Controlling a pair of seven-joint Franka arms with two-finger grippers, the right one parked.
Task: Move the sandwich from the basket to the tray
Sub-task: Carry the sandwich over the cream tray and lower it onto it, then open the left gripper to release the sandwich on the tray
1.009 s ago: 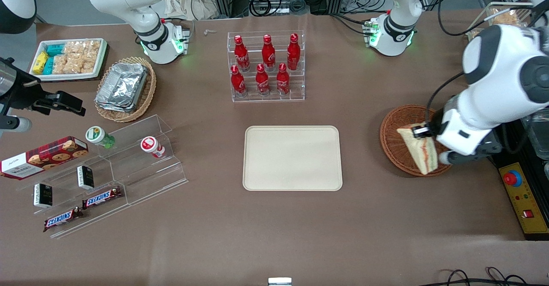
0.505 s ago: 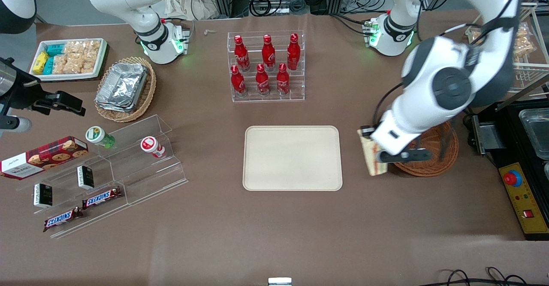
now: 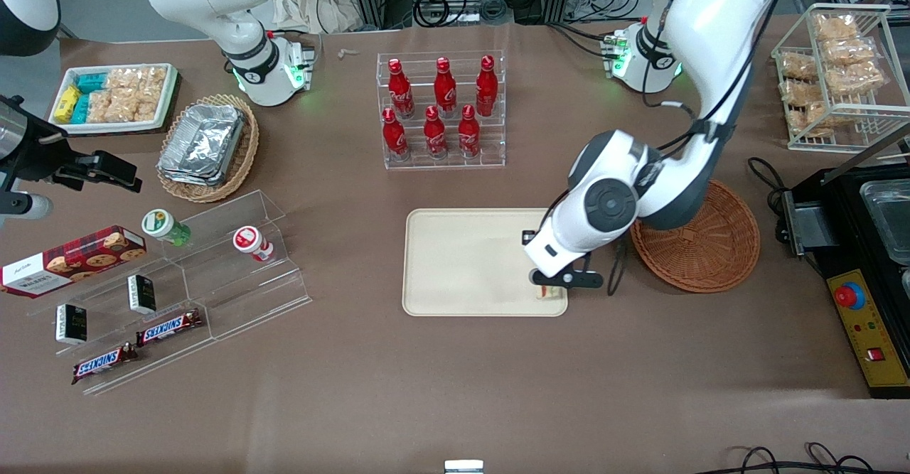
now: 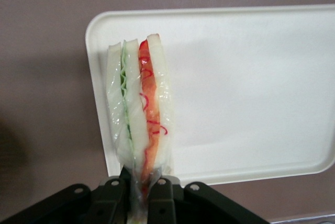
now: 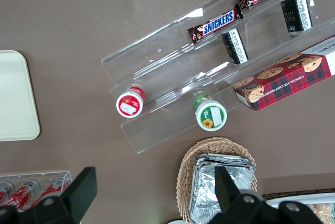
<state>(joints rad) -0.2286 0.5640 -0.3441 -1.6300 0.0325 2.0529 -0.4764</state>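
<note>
My left gripper (image 3: 558, 278) hovers over the cream tray (image 3: 469, 261), above the corner that lies nearest the front camera on the working arm's end. It is shut on the sandwich (image 4: 137, 103), pinching the clear wrap at the wedge's narrow end between both fingers (image 4: 159, 198). White bread with green and red filling points away from the gripper (image 4: 140, 186), over the tray's rim (image 4: 97, 77). From the front, only a sliver of the sandwich (image 3: 544, 292) shows below the wrist. The round reddish-brown basket (image 3: 700, 239) sits beside the tray, with nothing in it.
A clear rack of red bottles (image 3: 442, 111) stands farther from the camera than the tray. A wire rack of snack bags (image 3: 839, 69) and a control box (image 3: 864, 332) sit at the working arm's end. Acrylic steps (image 3: 206, 275) and a tan foil-tray basket (image 3: 207, 148) lie toward the parked arm's end.
The gripper carried the sandwich out of the basket and sideways, first past the basket's edge, then over the tray's corner. The basket now holds nothing.
</note>
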